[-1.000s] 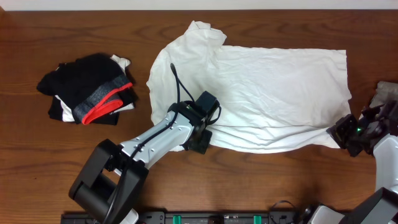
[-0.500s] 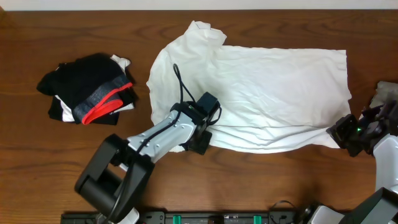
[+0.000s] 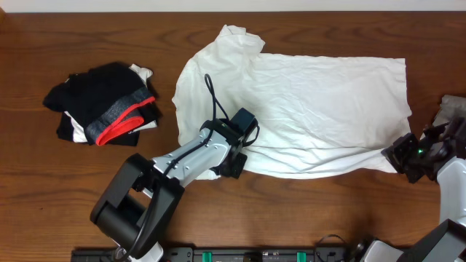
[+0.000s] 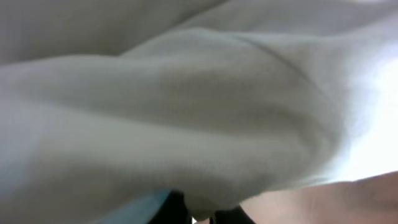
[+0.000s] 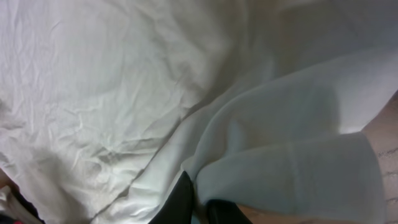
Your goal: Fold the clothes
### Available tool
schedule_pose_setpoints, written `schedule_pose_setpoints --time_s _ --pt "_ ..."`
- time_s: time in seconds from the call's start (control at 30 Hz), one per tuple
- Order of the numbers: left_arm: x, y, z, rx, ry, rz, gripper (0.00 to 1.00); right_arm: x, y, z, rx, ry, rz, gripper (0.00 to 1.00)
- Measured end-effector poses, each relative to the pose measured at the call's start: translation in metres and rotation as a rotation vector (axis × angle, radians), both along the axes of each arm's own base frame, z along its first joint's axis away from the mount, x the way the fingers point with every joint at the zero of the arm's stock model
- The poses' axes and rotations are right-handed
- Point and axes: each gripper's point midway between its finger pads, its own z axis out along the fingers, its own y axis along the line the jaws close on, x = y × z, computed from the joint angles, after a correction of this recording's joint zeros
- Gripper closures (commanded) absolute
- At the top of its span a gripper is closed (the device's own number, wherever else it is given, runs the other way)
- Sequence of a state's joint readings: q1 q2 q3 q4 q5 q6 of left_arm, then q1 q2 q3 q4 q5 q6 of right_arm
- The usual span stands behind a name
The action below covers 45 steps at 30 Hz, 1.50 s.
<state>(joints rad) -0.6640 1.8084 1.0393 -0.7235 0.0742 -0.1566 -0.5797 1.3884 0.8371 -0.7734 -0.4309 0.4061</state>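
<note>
White cotton covers the middle of the wooden table [image 3: 44, 204]. Far left lies a pile [image 3: 102, 113] of dark garments with a red band, well apart from the work. Right of it, the left gripper [image 3: 234, 166] sits at the near hem of the shirt [image 3: 313, 94], below the sleeve side. In the left wrist view its fingers [image 4: 176, 208] show only at the bottom edge, closed on a thin fold of fabric. The shirt lies flat, collar end to the left and hem to the right, with its near edge rumpled between the two arms. At the near right corner the right gripper [image 3: 400, 156] pinches the hem, and in the right wrist view its fingers [image 5: 180, 202] close on a doubled layer. Likely faults: the left jaws seem to hold a thin fold rather than a single edge, so a lift may drag extra layers and skew the fold. If the two arms rise unevenly, the slack near edge may crease. A shallow pinch at the right corner may slip under tension. At far right a grey item [image 3: 455, 105] is cut off by the frame and cannot be identified. No container is in view, and both the pile and the shirt rest directly on the table.
</note>
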Motion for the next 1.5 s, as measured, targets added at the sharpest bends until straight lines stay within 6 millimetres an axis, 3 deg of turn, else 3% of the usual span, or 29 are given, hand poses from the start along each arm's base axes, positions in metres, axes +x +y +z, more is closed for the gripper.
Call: schedule_pose_setpoints --time_s 0.2,0.57,0.83,1.07,1.2,1.27,1.4,1.5 --pt "-0.026 0.016 0.015 0.079 0.128 -0.001 0.93 0.0 0.0 0.0 0.003 -0.001 -0.002 0.93" --pt "-0.013 0.005 0.086 -0.025 0.006 -0.003 0.83 0.002 -0.001 0.001 -0.002 -0.01 -0.002 0.93" --pt "-0.013 0.004 0.088 -0.031 -0.001 -0.001 0.94 0.004 -0.002 0.001 -0.006 -0.017 -0.002 0.92" --pt "-0.023 0.013 0.093 0.006 0.044 -0.001 0.94 0.007 -0.004 0.005 -0.014 -0.028 -0.001 0.92" --pt "-0.014 0.016 0.131 0.018 0.009 0.008 0.94 0.01 -0.006 0.01 -0.035 -0.045 0.031 0.96" --pt "0.003 0.01 0.165 -0.032 -0.089 0.015 0.94 0.012 -0.007 0.015 -0.051 -0.057 0.057 0.96" --pt "0.017 0.003 0.219 -0.133 -0.247 0.02 0.94 0.018 -0.013 0.031 -0.095 -0.083 0.096 0.97" --pt "0.015 0.006 0.235 -0.154 -0.286 0.022 0.94 0.021 -0.02 0.049 -0.15 -0.106 0.104 0.97"
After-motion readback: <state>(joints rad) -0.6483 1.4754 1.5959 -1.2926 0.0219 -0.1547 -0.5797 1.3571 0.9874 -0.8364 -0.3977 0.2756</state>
